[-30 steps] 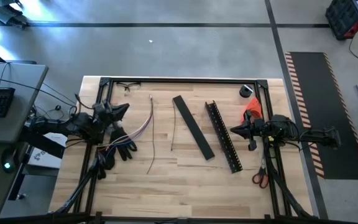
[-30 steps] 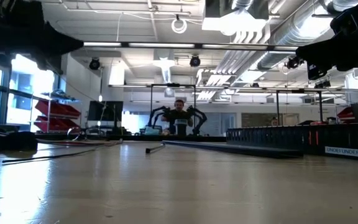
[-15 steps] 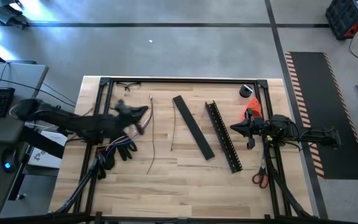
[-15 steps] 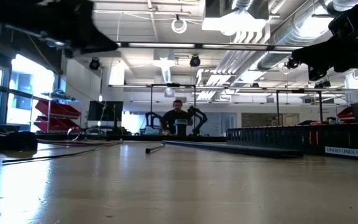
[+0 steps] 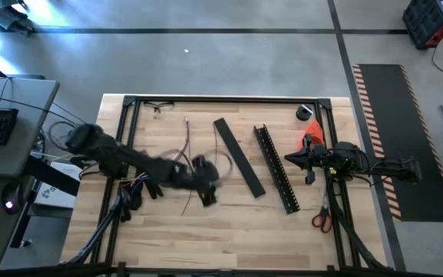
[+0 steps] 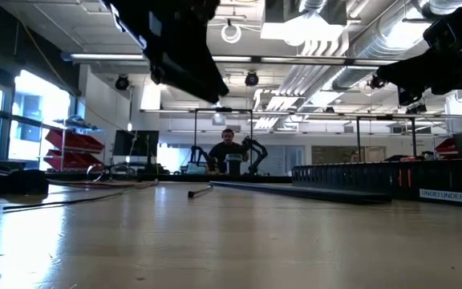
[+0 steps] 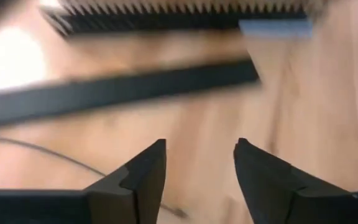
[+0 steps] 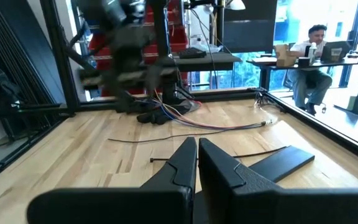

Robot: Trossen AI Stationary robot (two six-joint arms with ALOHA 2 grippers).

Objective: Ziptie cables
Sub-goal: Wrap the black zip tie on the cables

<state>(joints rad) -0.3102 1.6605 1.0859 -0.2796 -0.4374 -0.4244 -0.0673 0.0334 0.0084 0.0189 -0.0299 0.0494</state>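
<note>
Loose bundle of long, very thin purple, whitish and brown cables (image 5: pixel 181 151) lying on the pale wooden table (image 5: pixel 229 231), left of centre. Long axis running roughly from the table's far side toward the near-left: one end fanning into a tangle by the left frame rail, the free end arcing up toward the far edge. Seen also in the right wrist view (image 8: pixel 219 126) as a thin coloured run across the boards.

Left gripper (image 5: pixel 204 185) out over the middle of the table, just right of the cables, blurred in the overhead view. Fingers (image 7: pixel 140 180) spread well apart, with bare wood between them and nothing held. Ahead of them a flat black strip (image 7: pixel 117 90) and, beyond it, a long black slotted channel bar (image 7: pixel 179 15). A single thin dark wire (image 7: pixel 55 158) crossing the wood beside the fingers.

Right gripper (image 5: pixel 289 160) raised by the right frame rail, clear of the table, near the channel bar's midpoint. Fingers (image 8: pixel 179 168) pressed together, empty.

Red-handled scissors (image 5: pixel 321 221) on the table near the right arm's base. A person (image 8: pixel 309 68) seated at a desk beyond the table.
</note>
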